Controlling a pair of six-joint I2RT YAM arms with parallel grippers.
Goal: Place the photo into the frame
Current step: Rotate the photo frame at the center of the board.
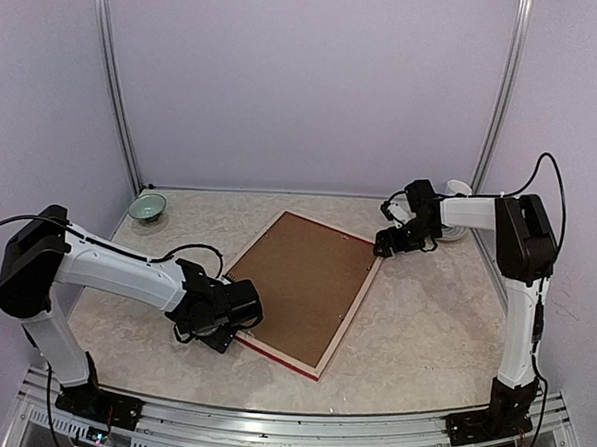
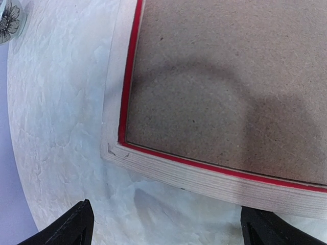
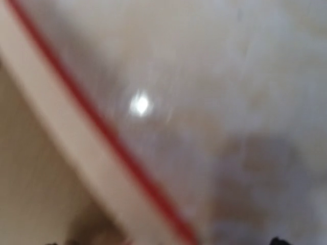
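Note:
The frame (image 1: 352,314) lies back up in the middle of the table, pale wood with a thin red edge. A plain brown backing board (image 1: 300,284) fills it. The photo is hidden. My left gripper (image 1: 221,328) is low at the frame's near left corner. In the left wrist view it (image 2: 163,224) is open, with bare table between its black fingertips and the frame's corner (image 2: 204,178) just beyond. My right gripper (image 1: 386,243) hovers at the far right corner. The right wrist view is blurred; its tips sit wide apart at the bottom edge (image 3: 168,241), over the frame's rim (image 3: 66,112).
A small green-rimmed bowl (image 1: 147,208) stands at the far left of the table, and it also shows in the left wrist view (image 2: 9,23). A white dish (image 1: 458,192) sits behind the right arm. Lilac walls with metal posts close in the table.

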